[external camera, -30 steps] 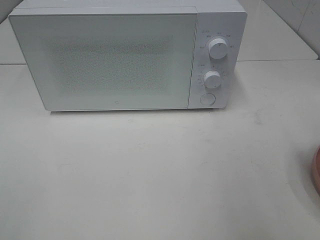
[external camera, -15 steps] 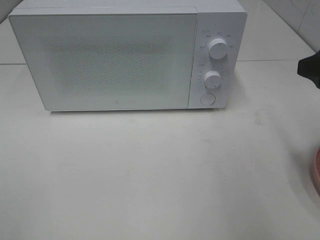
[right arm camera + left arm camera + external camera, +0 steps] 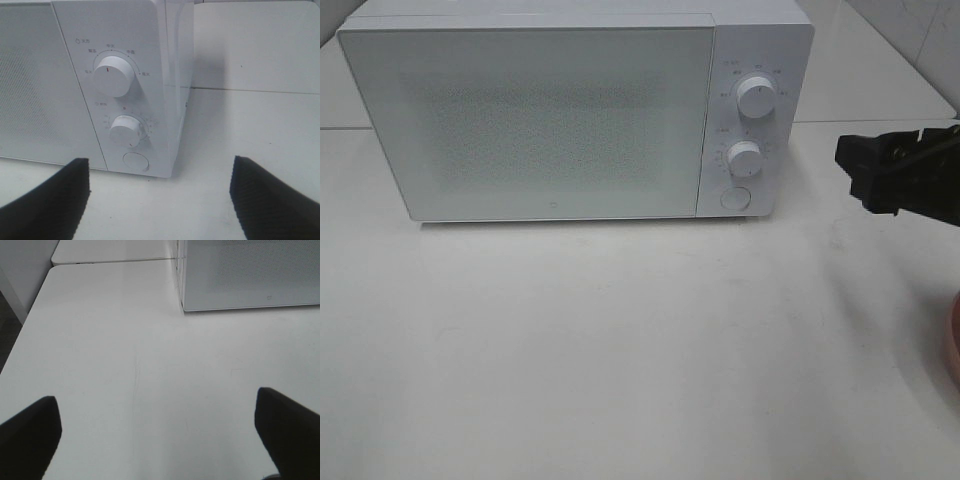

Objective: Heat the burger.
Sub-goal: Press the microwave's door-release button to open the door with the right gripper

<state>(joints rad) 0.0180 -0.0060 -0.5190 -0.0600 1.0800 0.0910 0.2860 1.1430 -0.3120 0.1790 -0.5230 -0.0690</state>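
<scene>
**Burger** – not in any view. Only a sliver of a pink plate (image 3: 953, 342) shows at the right edge of the exterior view. The burger prob. sits on it out of frame; this is a judgement, not confirmed.

**Step in hand (judged):** open the microwave (image 3: 550, 120). Its door is closed.

1. The right claw (image 3: 855, 175) hangs to the right of the control panel, apart from it. It is released, with fingers wide apart and nothing between them.
2. Likely target: the round button (image 3: 135, 162) at the bottom of the panel, prob. the door release.
3. Bring the fingers together first, or lead w/ one fingertip. A spread claw would straddle the button.
4. Push straight into the panel, centred on the button.
5. The lower knob (image 3: 125, 131) sits just above the button and the upper knob (image 3: 113, 76) above that. Stay off both for now – settings come after loading.

**Surroundings**
- The left claw (image 3: 157, 440) is also released and empty. It is over bare desk (image 3: 620, 340) near the microwave's front left corner, and is not seen in the exterior view.
- Hinge side can't be told. If the door swings leftward, the left claw may be in its sweep, so keep it back.
- The microwave stands free on the desk, so a hard push could slide it rearward. Use moderate force.
- Nothing shows between the right claw and the panel.
</scene>
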